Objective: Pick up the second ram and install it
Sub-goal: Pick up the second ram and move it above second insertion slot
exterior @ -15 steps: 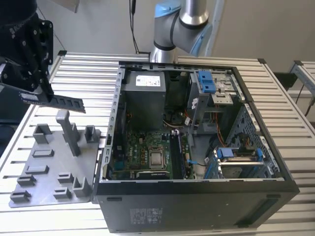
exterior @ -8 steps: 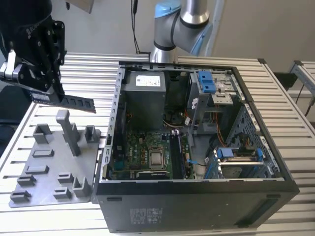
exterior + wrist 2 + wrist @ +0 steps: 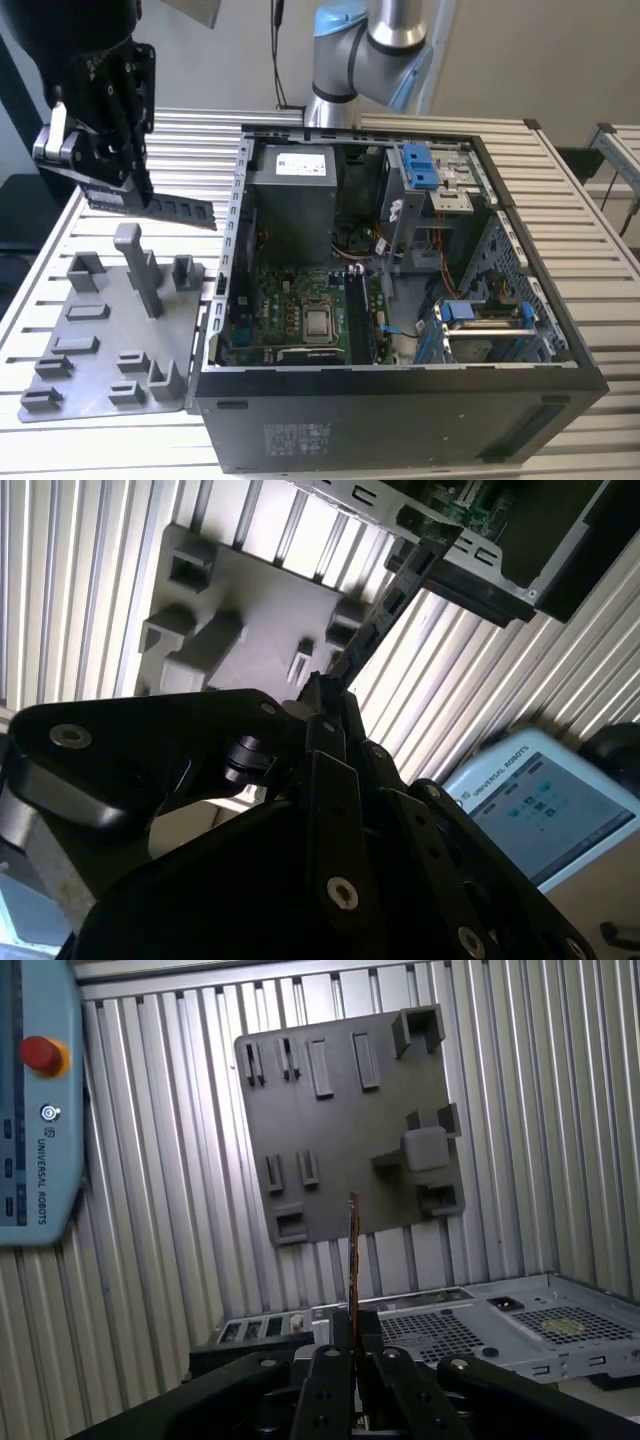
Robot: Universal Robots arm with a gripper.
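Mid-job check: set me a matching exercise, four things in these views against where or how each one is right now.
Things:
1. second ram
2. grey tray
3. computer case
4. pendant

States:
A. lies flat beside the case, at the exterior view's left
B. has a red button
C. clamped in the gripper, up in the air
D. open, motherboard showing

Pairs: 1-C, 2-A, 3-D, 4-B
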